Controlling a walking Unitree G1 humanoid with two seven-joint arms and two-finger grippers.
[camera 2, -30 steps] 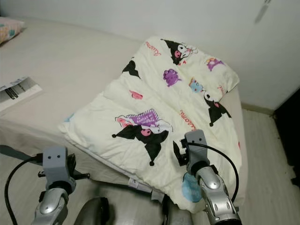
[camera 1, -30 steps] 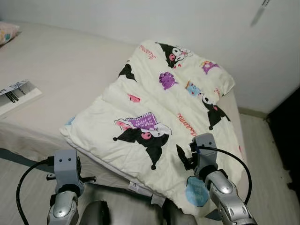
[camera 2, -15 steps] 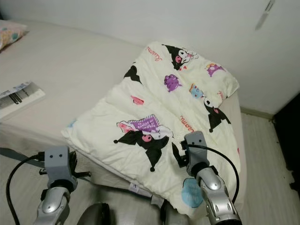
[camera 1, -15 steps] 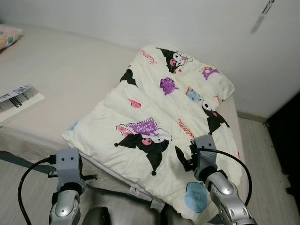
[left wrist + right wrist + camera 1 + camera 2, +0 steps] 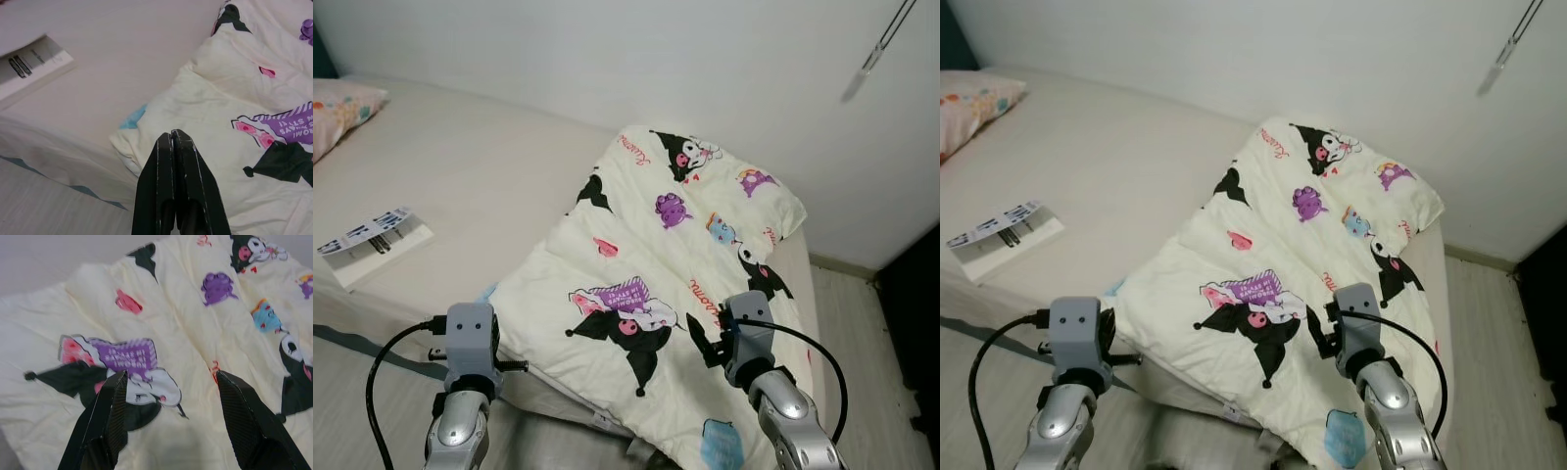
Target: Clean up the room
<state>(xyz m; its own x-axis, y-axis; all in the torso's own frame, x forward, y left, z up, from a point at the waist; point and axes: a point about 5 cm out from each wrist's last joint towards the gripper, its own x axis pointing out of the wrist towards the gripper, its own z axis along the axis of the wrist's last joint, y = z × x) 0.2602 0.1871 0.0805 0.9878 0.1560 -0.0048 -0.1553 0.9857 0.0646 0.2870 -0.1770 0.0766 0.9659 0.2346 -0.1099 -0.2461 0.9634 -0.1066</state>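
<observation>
While the printed quilt (image 5: 675, 264) lies spread on the bed (image 5: 460, 166), the right gripper (image 5: 168, 423) is held wide above it, the left gripper (image 5: 172, 142) closed; an edge must be grasped.

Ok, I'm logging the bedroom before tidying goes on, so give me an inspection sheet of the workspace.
Surface: bed, pale sheet, mostly bare.
Job's things: cartoon-print quilt spread across the foot end, hanging over the edge.
Clutter: booklet near the bed edge; pillow at the far left.
Hands: left hand shut, beside the quilt's corner; right hand open above the quilt.
Cables: black cable looping at each wrist.
Surroundings: white wall, floor on the right.
</observation>
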